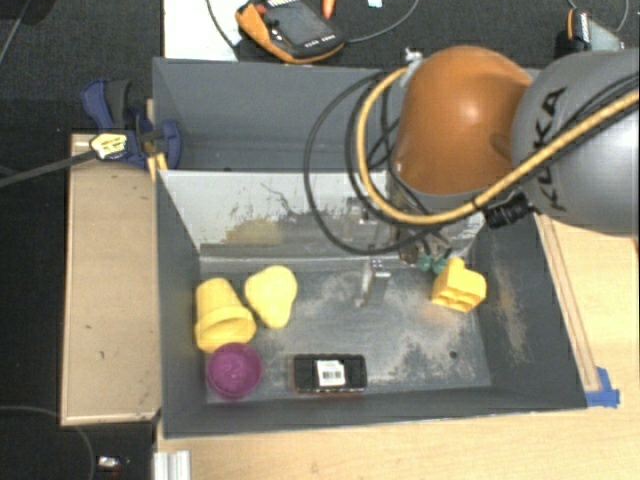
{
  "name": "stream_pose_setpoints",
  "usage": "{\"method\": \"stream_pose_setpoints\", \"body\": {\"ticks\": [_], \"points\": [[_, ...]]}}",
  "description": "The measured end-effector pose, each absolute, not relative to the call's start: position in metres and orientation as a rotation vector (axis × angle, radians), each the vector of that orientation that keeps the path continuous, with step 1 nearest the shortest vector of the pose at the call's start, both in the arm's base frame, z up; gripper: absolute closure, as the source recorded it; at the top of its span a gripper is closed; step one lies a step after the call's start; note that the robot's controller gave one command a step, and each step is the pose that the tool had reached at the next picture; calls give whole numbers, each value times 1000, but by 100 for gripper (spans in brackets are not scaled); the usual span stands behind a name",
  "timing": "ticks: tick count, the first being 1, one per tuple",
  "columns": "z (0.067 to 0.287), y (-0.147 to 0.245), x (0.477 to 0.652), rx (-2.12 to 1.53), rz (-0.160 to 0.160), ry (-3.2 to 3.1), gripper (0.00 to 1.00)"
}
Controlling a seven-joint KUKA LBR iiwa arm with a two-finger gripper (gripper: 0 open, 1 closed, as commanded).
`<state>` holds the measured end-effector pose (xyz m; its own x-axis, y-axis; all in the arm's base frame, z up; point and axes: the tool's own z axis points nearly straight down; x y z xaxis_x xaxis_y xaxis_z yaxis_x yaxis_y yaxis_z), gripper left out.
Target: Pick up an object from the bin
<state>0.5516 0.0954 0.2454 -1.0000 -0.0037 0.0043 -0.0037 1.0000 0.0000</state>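
My gripper (373, 286) hangs low over the middle of the bin floor, below the orange wrist cover, with bare floor under it. The nearest thing is a yellow blocky toy piece (459, 286) to its right, with a small green bit (432, 264) at its upper left. A rounded yellow piece (271, 295) lies to the gripper's left. A flat black device with a white label (328, 373) lies toward the front, below the gripper.
At the bin's front left lie a yellow cup-like shape (222, 314) and a purple ball (234, 370), touching each other. The arm and its cables cover the back right of the bin.
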Motion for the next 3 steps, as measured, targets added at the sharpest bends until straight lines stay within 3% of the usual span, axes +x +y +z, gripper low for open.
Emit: {"method": "stream_pose_setpoints", "body": {"ticks": [1, 2, 3], "points": [[250, 95, 553, -1, -1, -3145, 0], [102, 183, 559, -21, -5, -3150, 0], [165, 170, 591, 38, -5, -3165, 0]]}}
